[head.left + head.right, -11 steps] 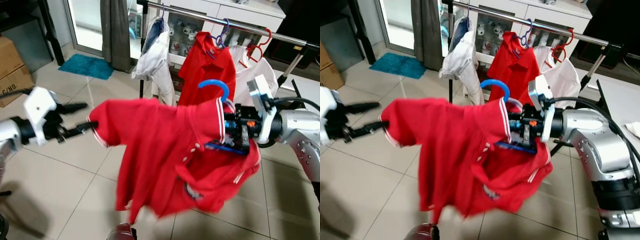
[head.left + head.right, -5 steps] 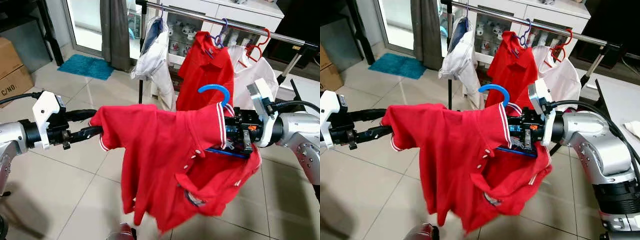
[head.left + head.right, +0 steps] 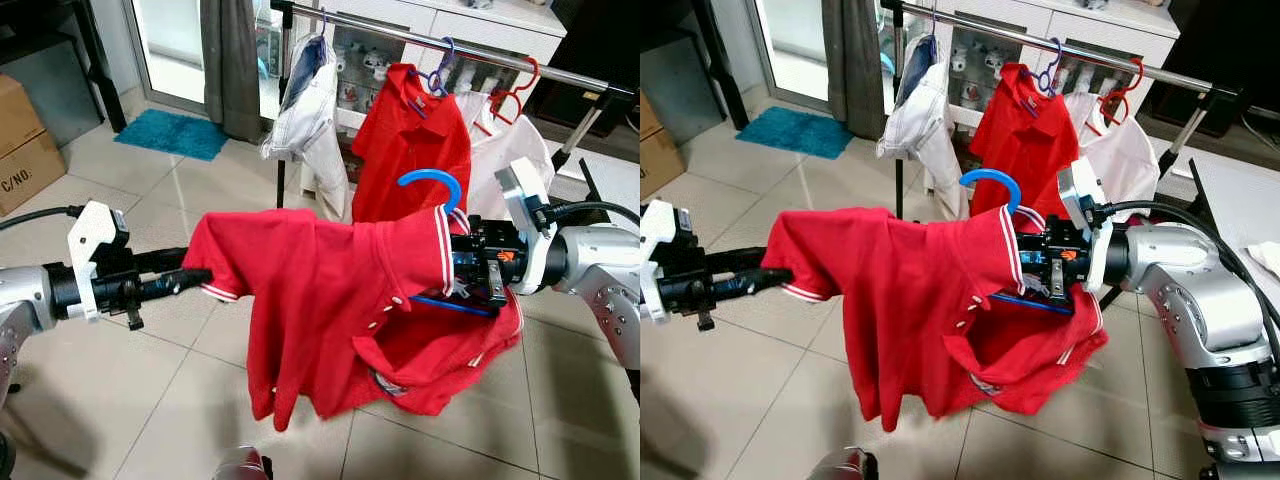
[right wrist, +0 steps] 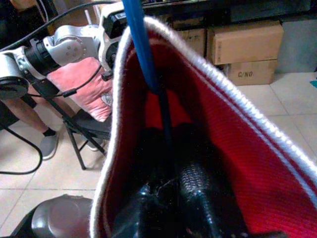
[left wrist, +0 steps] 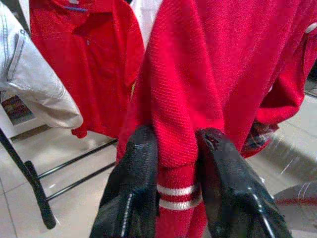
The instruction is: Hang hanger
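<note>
A red polo shirt (image 3: 330, 300) is stretched out between my two grippers over the tiled floor. It sits on a blue hanger (image 3: 430, 183) whose hook stands up above the collar. My right gripper (image 3: 470, 275) is shut on the blue hanger (image 4: 141, 44) inside the collar. My left gripper (image 3: 192, 275) is open around the shirt's sleeve, with the white-striped cuff (image 5: 177, 191) between its fingers (image 5: 133, 183). Behind the shirt runs the metal rail (image 3: 480, 55) of a clothes rack.
On the rail hang a white garment (image 3: 310, 110), a red polo (image 3: 415, 135) and a white shirt (image 3: 505, 150) on a red hanger. A grey curtain (image 3: 230, 60), blue mat (image 3: 170, 133) and cardboard box (image 3: 25, 135) lie to the left. A seated person's leg (image 4: 29, 119) shows in the right wrist view.
My left gripper, open beside the sleeve a second ago, has moved its open fingers around the cuff and dropped slightly. The shirt's hanging hem has swung and settled. The right arm has held still.
</note>
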`<state>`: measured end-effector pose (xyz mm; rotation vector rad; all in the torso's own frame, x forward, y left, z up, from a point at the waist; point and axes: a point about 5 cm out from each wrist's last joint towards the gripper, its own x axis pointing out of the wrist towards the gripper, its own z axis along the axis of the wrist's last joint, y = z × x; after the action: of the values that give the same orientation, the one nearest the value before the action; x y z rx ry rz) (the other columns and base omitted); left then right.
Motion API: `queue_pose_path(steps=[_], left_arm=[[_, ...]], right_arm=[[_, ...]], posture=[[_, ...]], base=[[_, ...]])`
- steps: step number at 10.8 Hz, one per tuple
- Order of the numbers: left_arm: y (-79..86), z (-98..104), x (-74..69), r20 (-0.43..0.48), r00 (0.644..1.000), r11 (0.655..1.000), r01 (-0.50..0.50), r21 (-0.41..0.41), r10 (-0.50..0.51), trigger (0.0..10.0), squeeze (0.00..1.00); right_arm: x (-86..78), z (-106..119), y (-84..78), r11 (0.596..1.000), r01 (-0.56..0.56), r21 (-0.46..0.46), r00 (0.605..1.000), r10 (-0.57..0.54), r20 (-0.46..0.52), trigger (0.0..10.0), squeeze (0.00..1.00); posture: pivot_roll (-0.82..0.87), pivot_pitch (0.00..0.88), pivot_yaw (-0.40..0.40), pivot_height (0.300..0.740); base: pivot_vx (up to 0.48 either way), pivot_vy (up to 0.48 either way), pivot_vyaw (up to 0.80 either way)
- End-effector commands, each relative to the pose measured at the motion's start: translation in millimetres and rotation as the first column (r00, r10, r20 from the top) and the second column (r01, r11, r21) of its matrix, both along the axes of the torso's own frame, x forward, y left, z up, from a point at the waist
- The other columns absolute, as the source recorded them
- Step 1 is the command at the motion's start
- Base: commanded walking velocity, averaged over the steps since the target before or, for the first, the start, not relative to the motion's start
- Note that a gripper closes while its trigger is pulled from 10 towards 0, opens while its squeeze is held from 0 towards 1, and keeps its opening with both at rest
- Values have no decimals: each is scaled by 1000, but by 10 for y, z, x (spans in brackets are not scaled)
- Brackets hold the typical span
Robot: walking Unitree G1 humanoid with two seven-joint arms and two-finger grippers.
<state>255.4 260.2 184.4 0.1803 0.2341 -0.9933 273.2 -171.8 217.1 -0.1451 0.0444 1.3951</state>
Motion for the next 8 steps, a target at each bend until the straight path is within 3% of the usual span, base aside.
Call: queue_pose_path(steps=[1, 8], left_arm=[[3, 66, -2, 23, 1000, 1000, -6, 1, 6, 0, 0], [99, 113, 50, 75, 992, 995, -97, -2, 97, 0, 0]], right_arm=[[7, 58, -45, 1000, 10, 12, 1000, -10, 27, 10000, 0], [13, 48, -38, 1000, 17, 23, 999, -17, 28, 10000, 0]], posture=[[131, 0, -70, 740], [135, 0, -66, 740]], base=[[0, 0, 0], [0, 0, 0]])
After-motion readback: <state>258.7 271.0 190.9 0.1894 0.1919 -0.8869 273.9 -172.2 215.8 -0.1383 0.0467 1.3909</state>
